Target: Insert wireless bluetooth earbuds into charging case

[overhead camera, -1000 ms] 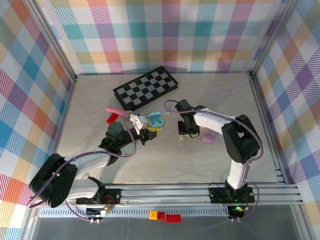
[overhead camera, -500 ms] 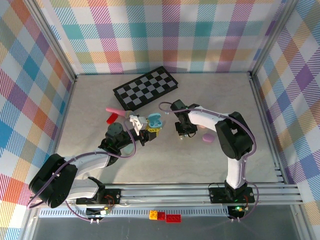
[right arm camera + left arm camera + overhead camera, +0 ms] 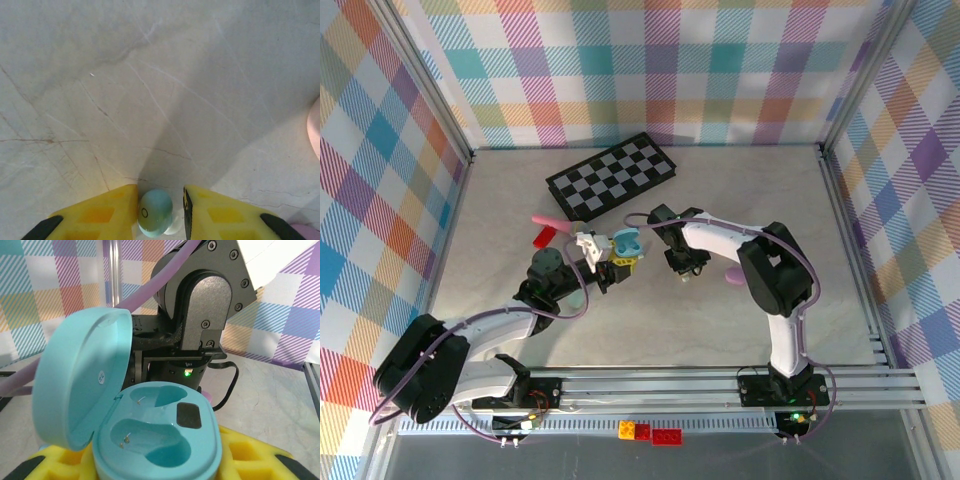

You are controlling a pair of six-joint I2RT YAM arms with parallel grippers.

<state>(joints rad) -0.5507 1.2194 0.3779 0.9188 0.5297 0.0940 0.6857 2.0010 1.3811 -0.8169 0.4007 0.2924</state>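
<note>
Top view: the left gripper [image 3: 623,258] clamps an open pale teal oval plastic charging case [image 3: 626,240]. The right gripper [image 3: 684,266] is near, at its 3 o'clock. A black-and-white chessboard [image 3: 610,177] lies at 12 o'clock and a red block [image 3: 546,236] at 9.

Left wrist: the case sits between yellow pads [image 3: 250,462], both wells empty. The right arm's grey housing [image 3: 205,305] blocks 12 o'clock.

Right wrist: yellow fingers [image 3: 107,214] closely flank a small bluish-green plastic earbud [image 3: 154,212] on the marbled tabletop [image 3: 160,75]. Whether they pinch it I cannot tell.

White arms [image 3: 510,322], black joints [image 3: 548,268], purple cables [image 3: 145,287] looping off; yellow pads [image 3: 100,212] on the right gripper [image 3: 161,192], silver screws [image 3: 239,306], green light [image 3: 187,373].
</note>
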